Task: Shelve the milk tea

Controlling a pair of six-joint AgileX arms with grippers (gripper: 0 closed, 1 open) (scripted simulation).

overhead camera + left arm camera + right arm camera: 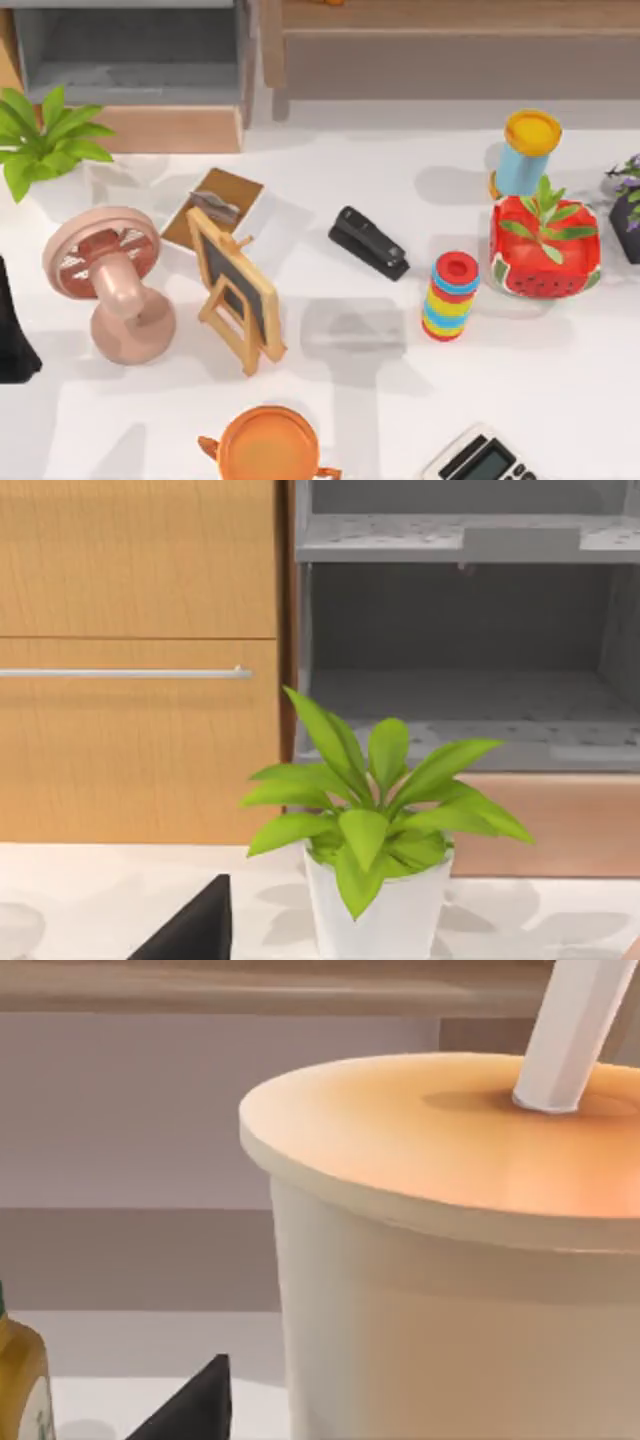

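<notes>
The milk tea [450, 1260] is a cream cup with an orange-tinted lid and a white straw [575, 1030], seen very close in the right wrist view. One black fingertip [195, 1405] of my right gripper shows just beside the cup's wall; whether it touches the cup is hidden. The grey open shelf [130, 50] stands at the table's back left, and its compartments [460, 710] also appear in the left wrist view. My left arm [12, 335] is parked at the left edge, with one black fingertip [195, 925] showing near a potted plant [375, 880].
Spread over the table are a pink fan [105, 280], a small easel chalkboard [235, 290], a black stapler [368, 242], a striped ring stack [452, 295], a watermelon planter [545, 250], a blue cup [527, 150], an orange pot [265, 445] and a calculator [480, 460]. A yellow bottle [20, 1380] stands near the milk tea.
</notes>
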